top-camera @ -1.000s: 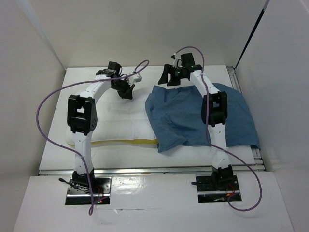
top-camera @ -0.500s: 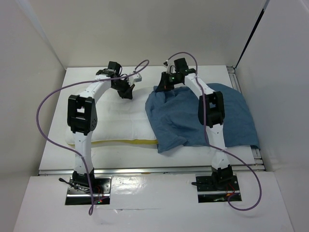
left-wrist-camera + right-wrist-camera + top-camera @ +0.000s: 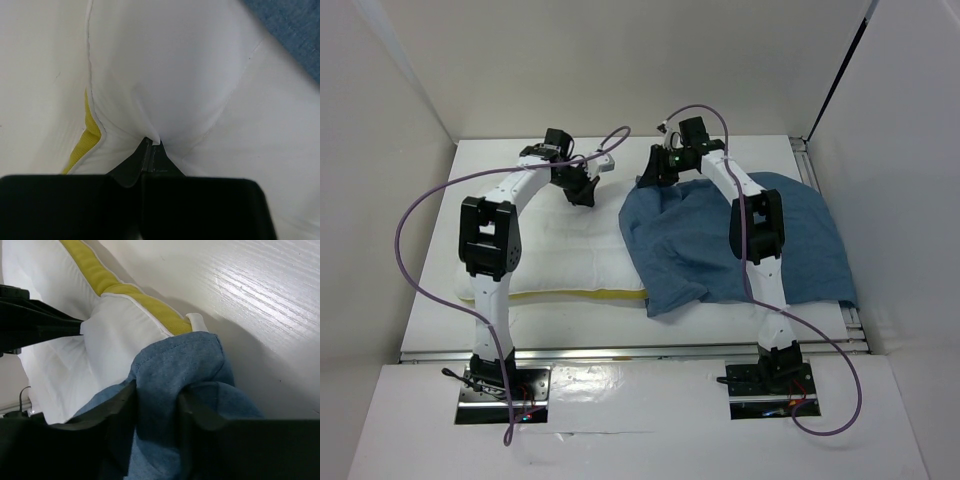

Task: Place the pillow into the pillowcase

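Two arms work the far side of the tabletop [image 3: 485, 170], midway through sleeving the pillow [image 3: 570, 250] into the pillowcase [image 3: 720, 240]. The left tool [image 3: 151, 146] is closed tight on a small pinch of white cover near the pillow's far edge, its fingers meeting with only a sliver of fabric between them. The right tool [image 3: 156, 392] is closing around a bunched fold of blue cloth at the case's far left corner, right beside that same end of the pillow.

The pillow lies flat across the left half of the tabletop, and the case is spread over the right half. The case's left margin drapes over the pillow's right end. How deep the pillow sits inside cannot be told from above, though most of it is plainly uncovered.

The step in hand looks like drawing the mouth of the case over the far corner while the other arm anchors the pillow. Next, the right arm would need to carry the hem leftward along the pillow without letting the thin cloth slip, with the left grip holding the corner steady or feeding it in.
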Robot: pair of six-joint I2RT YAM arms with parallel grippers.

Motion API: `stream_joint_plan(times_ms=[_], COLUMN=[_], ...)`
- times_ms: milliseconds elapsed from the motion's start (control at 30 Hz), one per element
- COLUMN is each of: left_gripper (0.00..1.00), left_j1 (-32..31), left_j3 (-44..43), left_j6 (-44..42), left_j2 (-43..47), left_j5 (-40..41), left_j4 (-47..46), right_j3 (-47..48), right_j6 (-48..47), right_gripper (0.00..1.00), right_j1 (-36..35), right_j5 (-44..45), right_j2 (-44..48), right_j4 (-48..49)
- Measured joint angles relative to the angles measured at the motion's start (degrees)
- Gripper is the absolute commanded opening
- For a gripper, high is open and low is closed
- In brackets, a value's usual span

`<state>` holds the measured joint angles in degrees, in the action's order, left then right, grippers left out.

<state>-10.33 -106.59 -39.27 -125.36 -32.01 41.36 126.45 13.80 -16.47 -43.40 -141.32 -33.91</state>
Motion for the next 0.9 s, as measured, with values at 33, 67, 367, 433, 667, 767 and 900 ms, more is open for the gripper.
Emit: stream_joint_plan(times_ms=[33, 67, 367, 433, 667, 767, 900], left_gripper=[0.0, 0.0, 0.0, 0.0, 0.0, 0.0, 0.0], left_j1=[-0.04, -0.09, -0.42, -0.59, -1.7, -2.14, -2.8], left_j3=[0.0, 0.0, 0.28, 0.76, 1.38, 1.38, 1.99], left_j6=[0.0, 0.0, -1.33, -1.51, -2.62, -2.78, -2.95], left_j2=[0.0, 0.02, 0.24, 0.61, 0.96, 0.98, 1.31], left_j5=[0.13, 0.17, 0.63, 0.68, 0.7, 0.74, 0.74], left_j4=[0.0, 0.0, 0.04, -0.13, 0.07, 0.39, 0.37], right_j3=[0.0, 0.0, 0.63, 1.07, 1.4, 1.4, 1.42], right_j6=[0.02, 0.02, 0.9, 0.98, 1.25, 1.36, 1.44], right_gripper=[0.31, 0.26, 0.64, 0.62, 0.36, 0.25, 0.26], right_j1=[0.0, 0.0, 0.07, 0.17, 0.79, 1.25, 1.6], right_j5=[0.04, 0.04, 1.51, 1.92, 2.25, 2.21, 2.14], right_j2=[0.0, 0.0, 0.0, 0.0, 0.0, -0.02, -0.02], right_j4=[0.0, 0.0, -0.02, -0.07, -0.07, -0.04, -0.04])
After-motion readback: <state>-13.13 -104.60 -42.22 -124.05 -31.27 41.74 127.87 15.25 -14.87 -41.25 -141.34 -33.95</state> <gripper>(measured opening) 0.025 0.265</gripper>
